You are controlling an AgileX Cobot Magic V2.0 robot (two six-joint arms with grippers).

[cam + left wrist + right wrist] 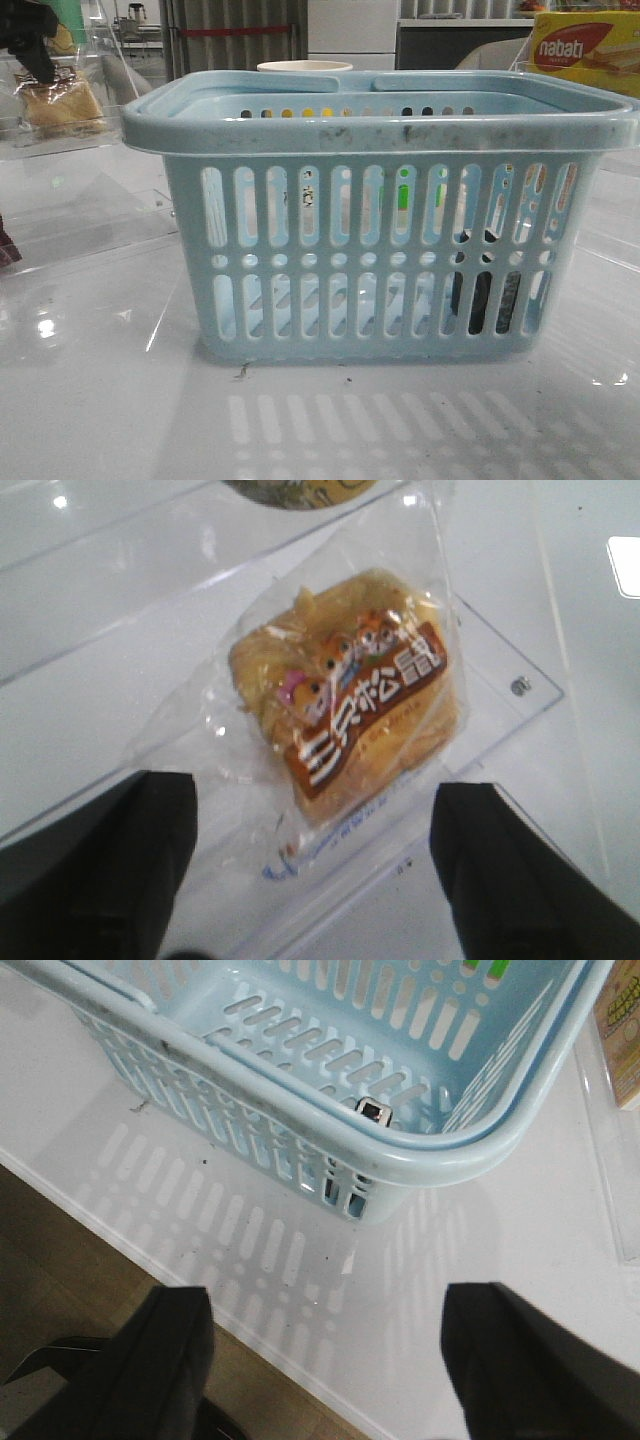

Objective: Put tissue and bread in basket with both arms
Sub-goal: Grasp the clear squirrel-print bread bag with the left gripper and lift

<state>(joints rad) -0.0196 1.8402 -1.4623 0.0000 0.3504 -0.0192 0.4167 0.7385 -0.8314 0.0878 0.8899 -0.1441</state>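
Observation:
The light blue basket (380,215) stands in the middle of the table; its near corner shows in the right wrist view (420,1155). The tissue (485,290), a dark pack, stands upright inside the basket at its right, seen through the slots. The bread (62,105) lies in its clear wrapper on a clear shelf at the far left. In the left wrist view the bread (355,695) lies just ahead of my left gripper (315,870), which is open and empty. My left gripper (30,40) hangs above the bread. My right gripper (325,1360) is open and empty over the table's front edge, beside the basket.
A yellow-red nabati box (585,50) stands at the back right, and shows in the right wrist view (620,1030). A white cup (305,67) is behind the basket. Clear acrylic shelves (90,200) stand at the left. The floor (60,1260) lies beyond the table's edge.

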